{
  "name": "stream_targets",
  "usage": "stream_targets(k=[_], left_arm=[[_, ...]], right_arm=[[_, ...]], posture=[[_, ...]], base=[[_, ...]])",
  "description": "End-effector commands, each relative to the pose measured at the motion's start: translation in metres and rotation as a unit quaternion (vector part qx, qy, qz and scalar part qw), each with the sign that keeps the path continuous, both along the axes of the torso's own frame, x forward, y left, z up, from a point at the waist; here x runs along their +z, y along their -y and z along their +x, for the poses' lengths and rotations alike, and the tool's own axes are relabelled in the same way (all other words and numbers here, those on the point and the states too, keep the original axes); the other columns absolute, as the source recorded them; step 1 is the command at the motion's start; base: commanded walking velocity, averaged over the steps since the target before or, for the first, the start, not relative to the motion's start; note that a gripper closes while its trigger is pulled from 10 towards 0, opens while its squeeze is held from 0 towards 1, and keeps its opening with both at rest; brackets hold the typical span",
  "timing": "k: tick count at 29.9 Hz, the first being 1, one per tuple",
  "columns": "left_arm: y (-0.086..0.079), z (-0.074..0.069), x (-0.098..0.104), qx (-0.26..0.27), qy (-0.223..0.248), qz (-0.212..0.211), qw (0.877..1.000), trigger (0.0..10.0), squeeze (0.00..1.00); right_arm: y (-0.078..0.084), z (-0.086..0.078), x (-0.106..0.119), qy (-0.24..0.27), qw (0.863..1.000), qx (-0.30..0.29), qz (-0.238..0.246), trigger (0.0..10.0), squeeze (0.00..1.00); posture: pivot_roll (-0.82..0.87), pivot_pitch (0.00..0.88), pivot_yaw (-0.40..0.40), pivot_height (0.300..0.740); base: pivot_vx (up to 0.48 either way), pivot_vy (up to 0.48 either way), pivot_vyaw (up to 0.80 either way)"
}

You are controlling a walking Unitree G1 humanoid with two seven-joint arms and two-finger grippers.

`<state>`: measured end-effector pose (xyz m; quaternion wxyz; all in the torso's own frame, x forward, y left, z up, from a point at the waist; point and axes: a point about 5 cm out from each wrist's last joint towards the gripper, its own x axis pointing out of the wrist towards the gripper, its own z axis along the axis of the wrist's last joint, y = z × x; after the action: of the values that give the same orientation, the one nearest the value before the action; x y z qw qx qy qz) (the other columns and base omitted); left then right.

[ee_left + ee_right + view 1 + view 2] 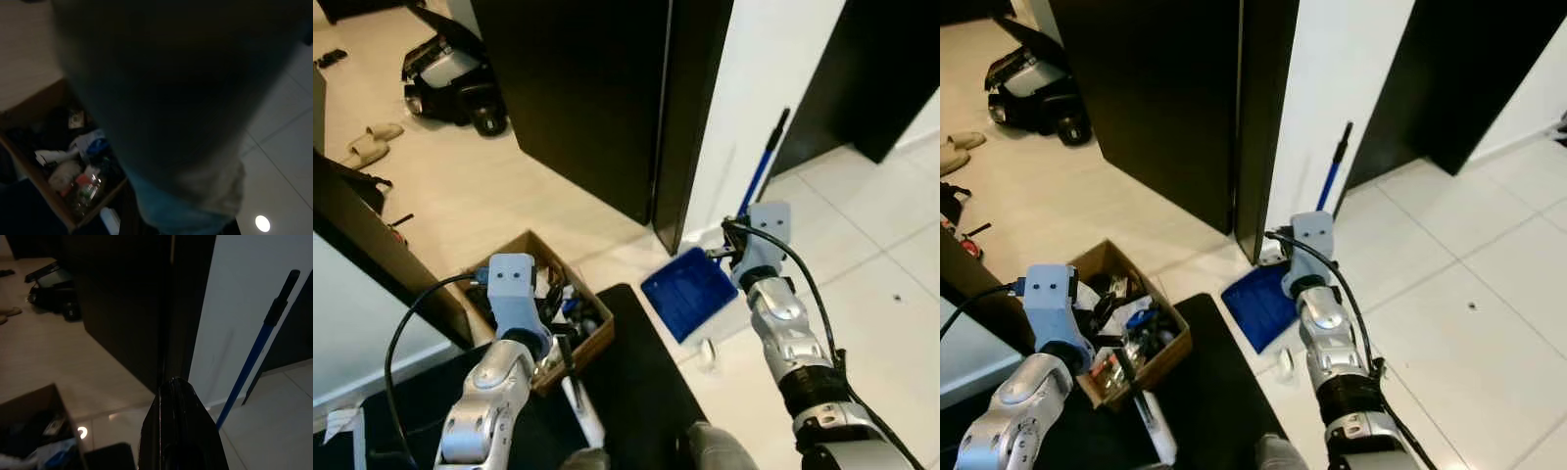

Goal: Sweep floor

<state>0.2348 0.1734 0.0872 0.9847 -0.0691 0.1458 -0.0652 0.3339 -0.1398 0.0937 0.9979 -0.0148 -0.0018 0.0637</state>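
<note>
- Pale floor tiles (881, 245) run past a black door (597, 98) and a white wall (764, 78).
- At 1 o'clock, a dustpan's long blue handle (759, 176) leans upright against that wall.
- At its foot, the blue dustpan (687, 292) lies on the tiles.
- Right gripper (177, 431) points at the door edge, fingers pressed together, holding nothing.
- Left gripper (558, 348) hangs over a cluttered cardboard box (533, 250) at 9 o'clock; whether it is open I cannot tell.
- At 11 o'clock sits a toy car (450, 83).

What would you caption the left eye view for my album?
Robot's right arm reaches toward a blue dustpan with its long blue handle against the wall; cardboard box of clutter on its left.
</note>
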Motion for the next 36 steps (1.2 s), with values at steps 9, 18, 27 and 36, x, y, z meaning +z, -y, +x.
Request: stream_targets(k=[9,18,27,36], left_arm=[[0.0012,0.0016,0.0026,-0.006,0.011,0.003,1.0,10.0,0.0],[0.0022,0.002,0.0027,-0.011,0.011,0.004,1.0,10.0,0.0],[0.0024,0.0025,0.0027,-0.013,0.011,0.001,1.0,10.0,0.0],[0.0028,0.0022,0.0026,-0.011,0.01,-0.004,1.0,10.0,0.0]], right_arm=[[0.001,-0.001,-0.0016,-0.004,1.0,-0.001,0.001,10.0,0.0],[0.0012,-0.0006,-0.0014,-0.004,1.0,0.0,0.0,10.0,0.0],[0.001,-0.0006,-0.0015,-0.004,1.0,-0.001,0.0,10.0,0.0],[0.0008,-0.0011,-0.0019,-0.005,1.0,0.0,0.0,10.0,0.0]], posture=[[0.02,0.047,0.026,0.74],[0.02,0.044,0.027,0.74],[0.02,0.042,0.027,0.74],[0.02,0.046,0.026,0.74]], base=[[0.421,-0.088,0.0],[0.319,-0.352,0.0],[0.279,-0.388,0.0],[0.306,-0.367,0.0]])
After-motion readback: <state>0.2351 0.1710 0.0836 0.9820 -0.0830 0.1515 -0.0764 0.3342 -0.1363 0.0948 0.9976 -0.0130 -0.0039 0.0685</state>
